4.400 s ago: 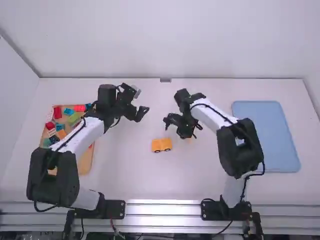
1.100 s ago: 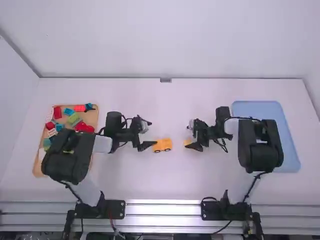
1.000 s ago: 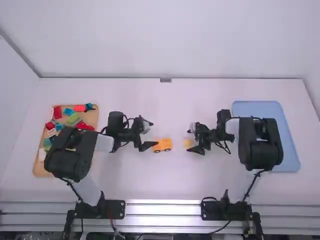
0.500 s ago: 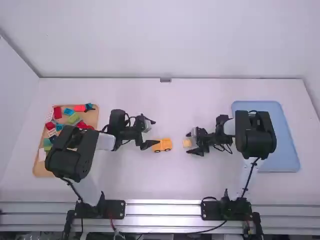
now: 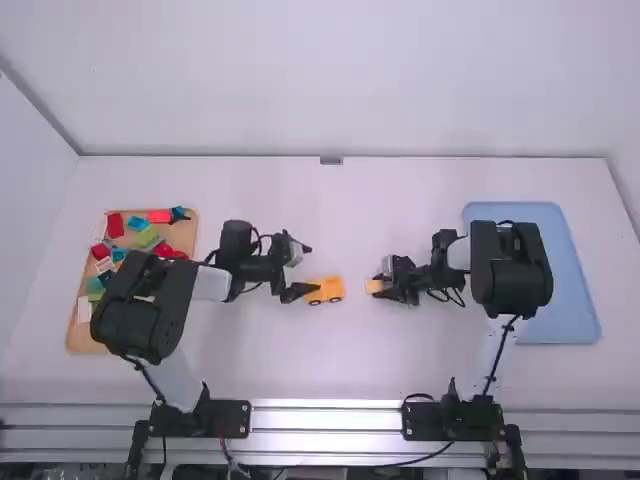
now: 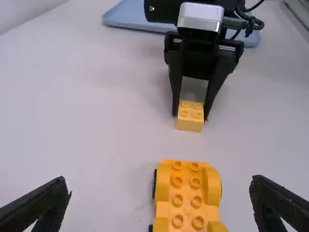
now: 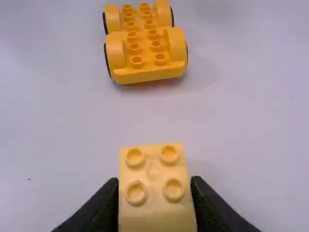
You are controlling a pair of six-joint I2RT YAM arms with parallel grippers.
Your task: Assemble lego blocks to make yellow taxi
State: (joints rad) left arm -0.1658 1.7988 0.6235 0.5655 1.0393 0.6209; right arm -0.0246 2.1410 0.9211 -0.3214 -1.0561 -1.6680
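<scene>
A silver metal rail [image 5: 325, 417] spans the near edge of the white desk [image 5: 300, 365] and carries both arm bases. Beyond it, near the middle of the desk, a yellow studded chassis of toy-brick plastic [image 5: 326, 291] with black wheels stands upright, its length running left to right. To its right, and apart from it, is a small yellow square block with four studs on top [image 5: 374, 286]. The right pincer [image 5: 383, 284] grips this block, one finger against the near side and one against the far side. The left pincer [image 5: 303, 270] is spread, positioned at the left end of the chassis, and grips nothing.

At far left, a tan rectangular tray [image 5: 80, 339] contains loose red, blue, green and white blocks [image 5: 145, 238], partly covered by the left arm. At far right lies a blue rectangular tray [image 5: 570, 300]. A plain white wall [image 5: 320, 80] bounds the far side.
</scene>
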